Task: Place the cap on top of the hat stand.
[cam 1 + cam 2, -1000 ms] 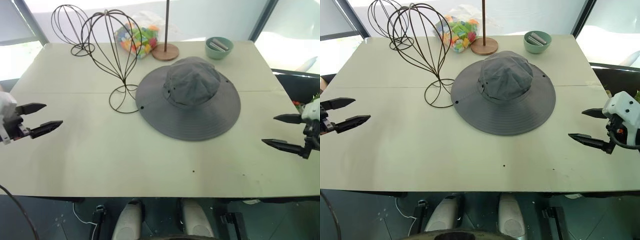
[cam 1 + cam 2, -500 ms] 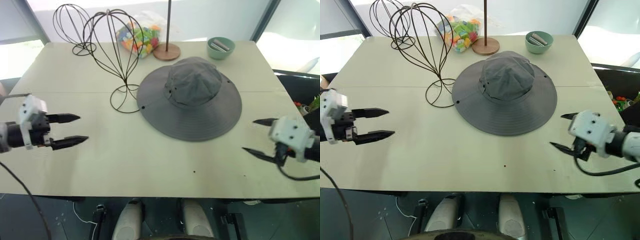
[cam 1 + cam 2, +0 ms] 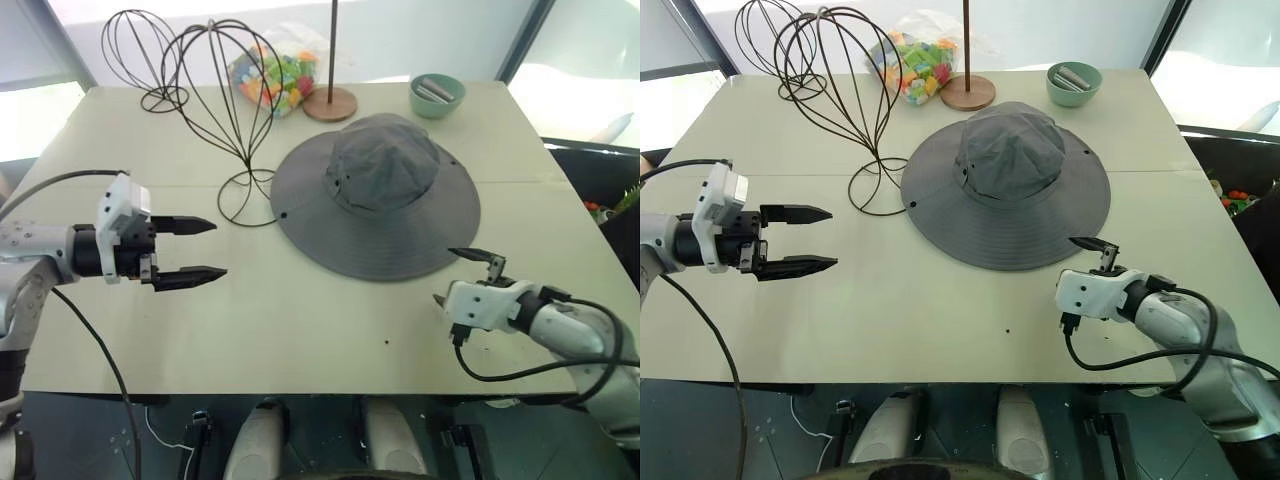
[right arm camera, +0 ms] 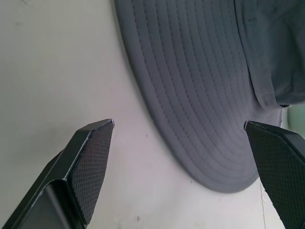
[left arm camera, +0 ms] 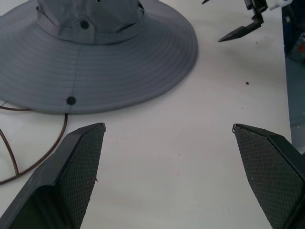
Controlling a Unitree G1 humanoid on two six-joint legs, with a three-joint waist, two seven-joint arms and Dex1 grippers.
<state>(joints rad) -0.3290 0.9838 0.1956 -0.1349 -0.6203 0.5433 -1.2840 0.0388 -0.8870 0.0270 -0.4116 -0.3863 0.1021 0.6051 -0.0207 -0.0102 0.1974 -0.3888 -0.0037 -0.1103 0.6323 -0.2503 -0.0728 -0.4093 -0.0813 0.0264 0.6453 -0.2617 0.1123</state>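
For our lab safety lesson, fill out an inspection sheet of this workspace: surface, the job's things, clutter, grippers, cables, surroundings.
Surface: pale table, small dark specks.
Job's things: grey cap flat on table; hat stand upright beside it, bare.
Clutter: smaller wire stand, bag of colourful blocks, pole on wooden base, green bowl.
Grippers: left gripper open, empty; right gripper open, near the brim.
Cables: black cable along right arm.
Surroundings: windows behind.
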